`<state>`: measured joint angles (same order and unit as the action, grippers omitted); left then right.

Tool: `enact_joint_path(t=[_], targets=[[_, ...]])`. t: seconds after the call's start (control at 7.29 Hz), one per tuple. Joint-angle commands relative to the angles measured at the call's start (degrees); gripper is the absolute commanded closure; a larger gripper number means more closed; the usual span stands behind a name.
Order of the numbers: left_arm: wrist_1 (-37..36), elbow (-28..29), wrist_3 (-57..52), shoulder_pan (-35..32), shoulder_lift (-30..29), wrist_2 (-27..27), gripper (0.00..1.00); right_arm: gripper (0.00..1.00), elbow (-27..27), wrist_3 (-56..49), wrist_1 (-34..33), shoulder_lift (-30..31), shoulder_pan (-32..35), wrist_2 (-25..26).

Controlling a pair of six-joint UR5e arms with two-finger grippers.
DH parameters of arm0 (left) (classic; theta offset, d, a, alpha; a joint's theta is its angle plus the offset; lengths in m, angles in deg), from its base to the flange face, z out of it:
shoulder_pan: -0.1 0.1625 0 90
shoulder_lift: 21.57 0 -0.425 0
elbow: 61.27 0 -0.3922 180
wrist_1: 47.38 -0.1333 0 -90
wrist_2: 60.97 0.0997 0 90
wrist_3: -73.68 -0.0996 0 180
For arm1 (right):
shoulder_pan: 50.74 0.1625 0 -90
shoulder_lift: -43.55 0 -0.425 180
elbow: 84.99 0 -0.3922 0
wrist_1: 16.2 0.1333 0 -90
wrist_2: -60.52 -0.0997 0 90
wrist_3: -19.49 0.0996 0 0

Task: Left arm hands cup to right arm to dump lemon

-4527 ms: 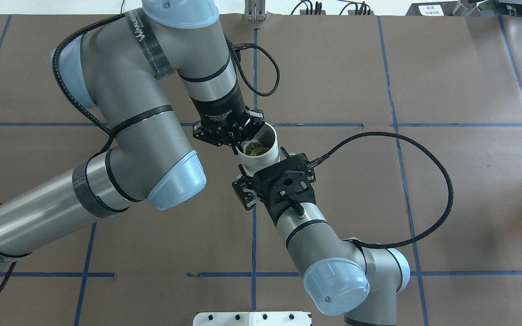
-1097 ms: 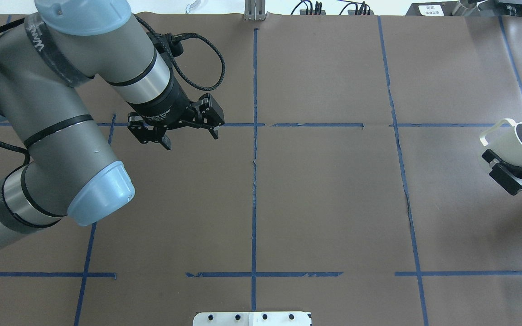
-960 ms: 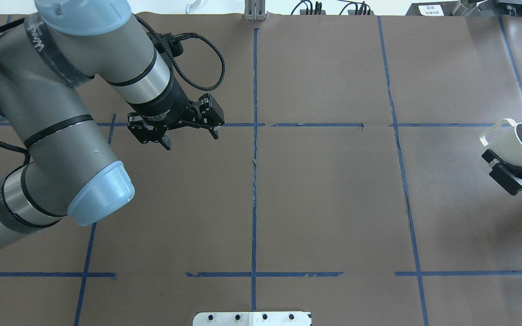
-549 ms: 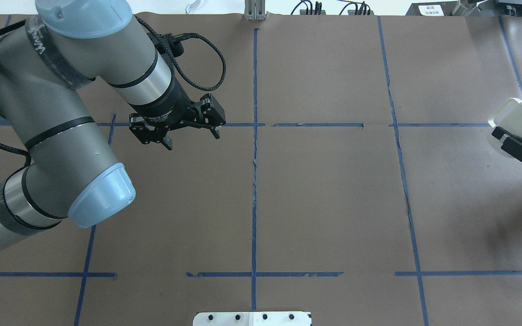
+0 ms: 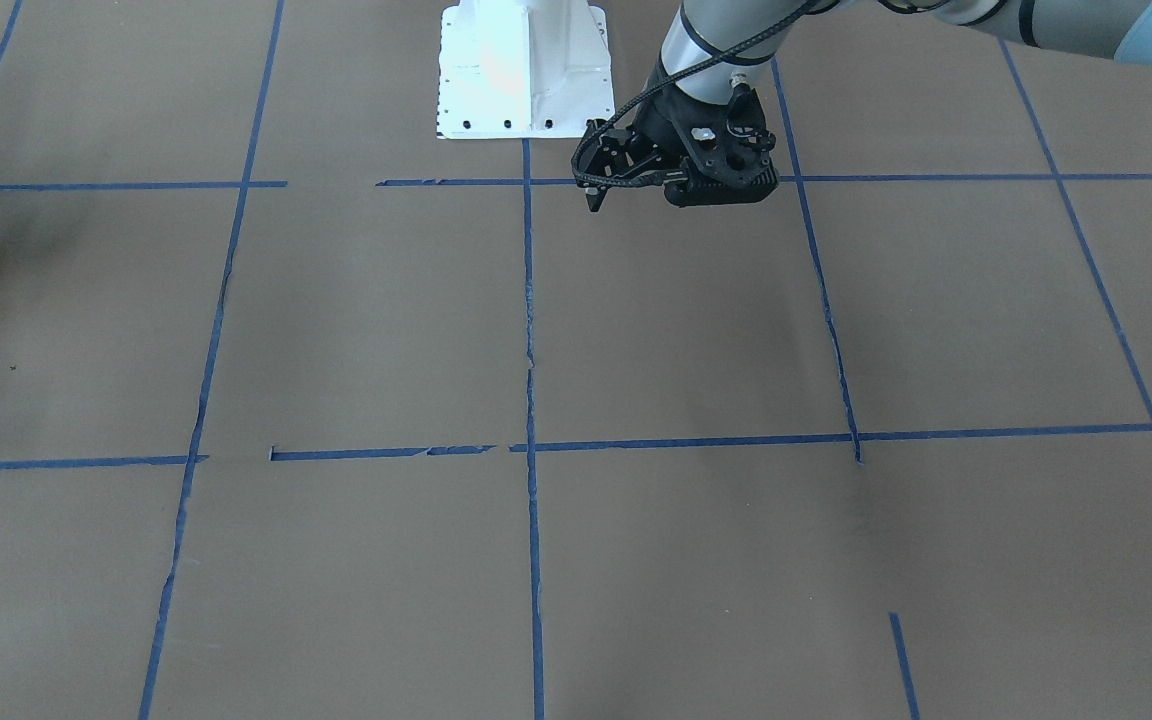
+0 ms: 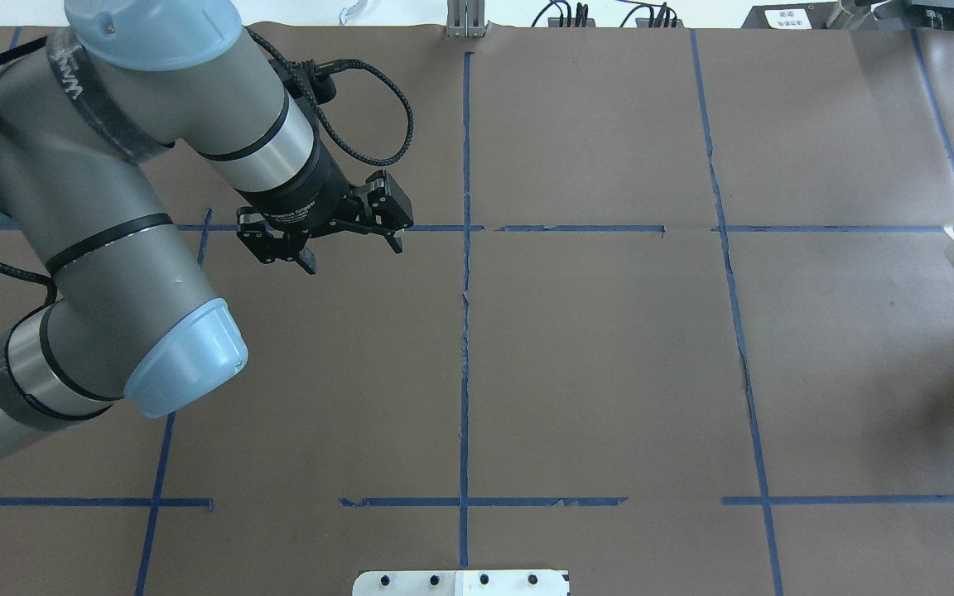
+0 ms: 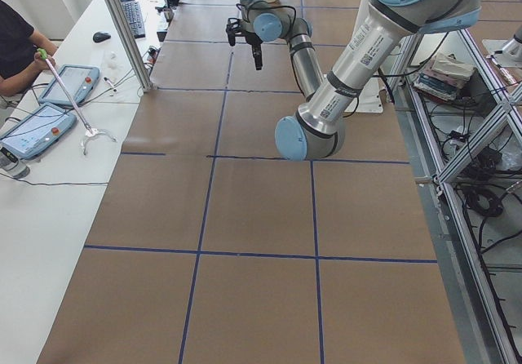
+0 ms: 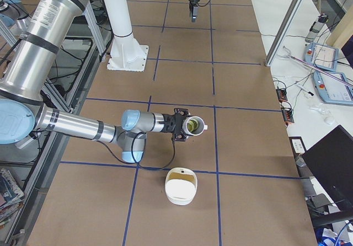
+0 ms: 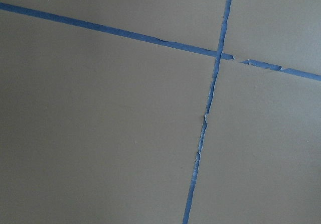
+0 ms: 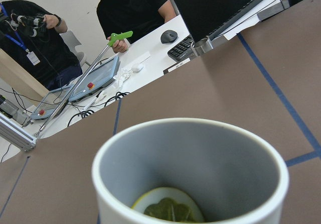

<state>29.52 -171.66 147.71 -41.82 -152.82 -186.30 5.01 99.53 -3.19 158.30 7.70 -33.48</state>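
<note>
My slim black right claw (image 8: 181,127) is clamped on the off-white ceramic mug (image 10: 200,158), upright, yellow-green lemon slice (image 10: 168,208) at its bottom. The white rounded bowl (image 8: 181,186) lies farther to my right, below. My bulky left claw (image 6: 350,252) hangs spread, empty, well apart.

Matt brown paper covers your worktop (image 6: 609,372), creased in places, with frayed blue tape lines (image 6: 464,331). The off-white mug (image 10: 210,163) looks smooth and satin-glazed, grey inside. The thick left arm (image 6: 113,207) is satin grey metal with glossy pale-blue plastic caps.
</note>
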Motion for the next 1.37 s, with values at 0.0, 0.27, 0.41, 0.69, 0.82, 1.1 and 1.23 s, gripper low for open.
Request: enact_joint_path(t=[0.0,0.27,0.41,0.69,0.82,1.1,1.23], targets=[[0.00,0.00,0.15,0.00,-0.14,0.00,0.00,0.91,-3.25,8.39,2.63,0.55,11.84,-12.59],[0.00,-0.09,0.41,0.00,-0.14,0.00,0.00,0.91,-8.32,24.65,8.95,-0.05,15.97,-14.97],[0.00,-0.09,0.42,0.00,-0.14,0.00,0.00,0.90,-10.18,28.37,9.32,-0.92,19.66,-17.95],[0.00,-0.17,0.50,0.00,-0.14,0.09,0.00,0.90,-11.86,35.84,9.41,-1.55,21.63,-18.94],[0.00,-0.18,0.94,0.00,-0.32,0.09,0.00,0.89,-13.78,43.28,12.98,-1.72,21.72,-18.86],[0.00,-0.61,1.21,0.00,-0.32,0.09,0.00,0.87,-19.49,55.70,17.92,-5.84,22.33,-18.68],[0.00,-0.96,1.29,0.00,-0.23,0.09,0.00,0.86,-20.04,62.27,18.11,-6.99,23.64,-18.68]])
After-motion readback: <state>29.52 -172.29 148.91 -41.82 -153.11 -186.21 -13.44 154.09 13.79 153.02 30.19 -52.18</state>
